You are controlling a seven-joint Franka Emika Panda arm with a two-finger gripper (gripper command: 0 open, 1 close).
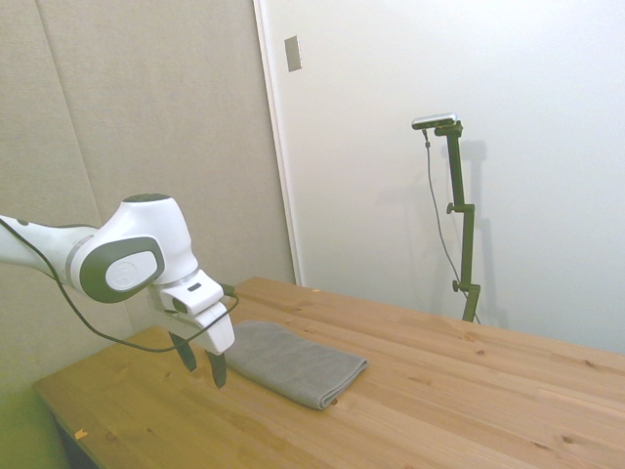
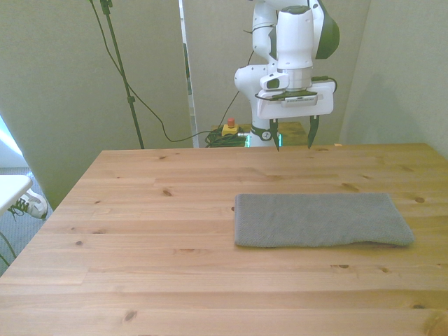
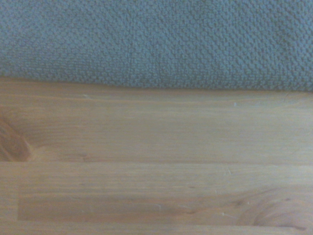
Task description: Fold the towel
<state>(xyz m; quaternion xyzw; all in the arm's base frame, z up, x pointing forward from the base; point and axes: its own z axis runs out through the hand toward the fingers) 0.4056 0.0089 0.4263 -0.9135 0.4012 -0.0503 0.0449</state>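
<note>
On wooden table [image 2: 140, 210], folded grey towel [image 2: 318, 220], empty pincer [image 2: 293, 133] above.

There is one towel [image 2: 320, 220] on one table [image 2: 154, 231], and one gripper [image 2: 293, 133] with two fingers [image 2: 312, 131] above.

The arm [image 2: 294, 35] is showing glossy white rounded shells with dark grey joint caps; in the side view one oval grey cap is sitting at about 9 o'clock on the wrist housing [image 1: 137, 256]. A thin black cable [image 1: 59, 293] is looping under that housing. The gripper [image 2: 292, 134] is wearing a white boxy body with a small vent-like strip, and two slim dark fingers [image 2: 311, 131].
</note>
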